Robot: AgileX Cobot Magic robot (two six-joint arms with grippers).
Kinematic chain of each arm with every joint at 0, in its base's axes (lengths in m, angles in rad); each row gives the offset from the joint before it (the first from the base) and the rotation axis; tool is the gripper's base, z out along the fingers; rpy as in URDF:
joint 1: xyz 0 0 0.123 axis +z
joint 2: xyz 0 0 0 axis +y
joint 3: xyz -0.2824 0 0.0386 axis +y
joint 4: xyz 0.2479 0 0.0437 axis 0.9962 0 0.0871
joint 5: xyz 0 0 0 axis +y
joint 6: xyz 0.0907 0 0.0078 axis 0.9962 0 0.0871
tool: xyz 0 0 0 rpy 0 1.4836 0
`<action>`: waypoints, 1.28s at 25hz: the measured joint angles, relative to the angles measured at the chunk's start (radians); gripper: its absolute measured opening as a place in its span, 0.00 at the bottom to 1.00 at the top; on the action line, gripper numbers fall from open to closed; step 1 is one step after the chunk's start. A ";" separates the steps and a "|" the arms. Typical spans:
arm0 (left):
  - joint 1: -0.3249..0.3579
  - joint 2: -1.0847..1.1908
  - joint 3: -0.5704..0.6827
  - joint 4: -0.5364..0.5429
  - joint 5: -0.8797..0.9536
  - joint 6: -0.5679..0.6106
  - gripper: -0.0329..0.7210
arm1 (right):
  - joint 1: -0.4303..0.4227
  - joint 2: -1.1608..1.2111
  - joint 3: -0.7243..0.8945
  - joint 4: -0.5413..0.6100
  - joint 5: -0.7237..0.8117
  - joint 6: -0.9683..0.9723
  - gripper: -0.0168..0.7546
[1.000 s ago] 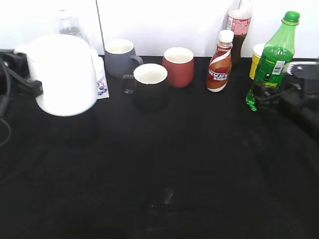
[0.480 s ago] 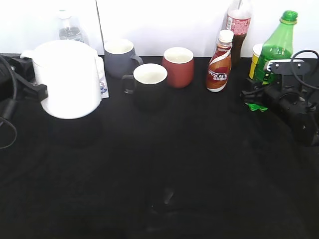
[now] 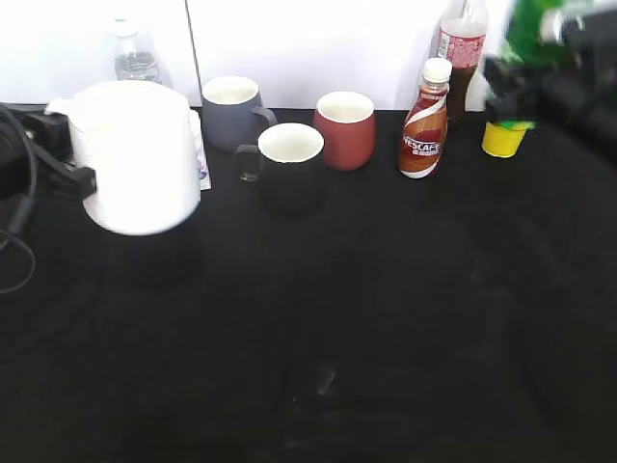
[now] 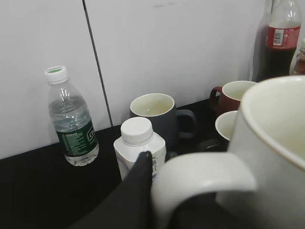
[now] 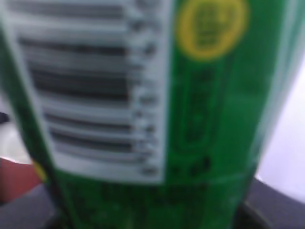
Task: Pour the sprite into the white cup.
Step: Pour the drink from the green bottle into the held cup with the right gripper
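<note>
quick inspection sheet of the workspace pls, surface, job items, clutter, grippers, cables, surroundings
surface: black cloth, no spill seen.
job's things: sprite lifted at top right, blurred; white cup held at left.
clutter: grey mug, black mug, red mug, Nescafe bottle, cola bottle, yellow cup, water bottle, small white bottle.
grippers: right gripper shut on the sprite; left gripper at the cup's handle, closure unclear.
cables: black cable at left edge.
surroundings: white wall.
</note>
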 joint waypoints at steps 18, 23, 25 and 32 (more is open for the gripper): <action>0.000 0.035 0.000 0.089 -0.097 -0.070 0.11 | 0.377 0.128 -0.356 -0.188 0.320 -0.753 0.55; 0.000 0.036 0.000 0.149 -0.100 -0.071 0.11 | 0.377 0.128 -0.356 -0.128 0.282 -0.998 0.55; 0.000 0.036 0.000 0.151 -0.100 -0.071 0.11 | 0.377 0.128 -0.356 -0.075 0.268 -1.085 0.55; 0.000 0.036 0.000 0.151 -0.100 -0.071 0.11 | 0.377 0.128 -0.356 -0.019 0.204 -1.226 0.55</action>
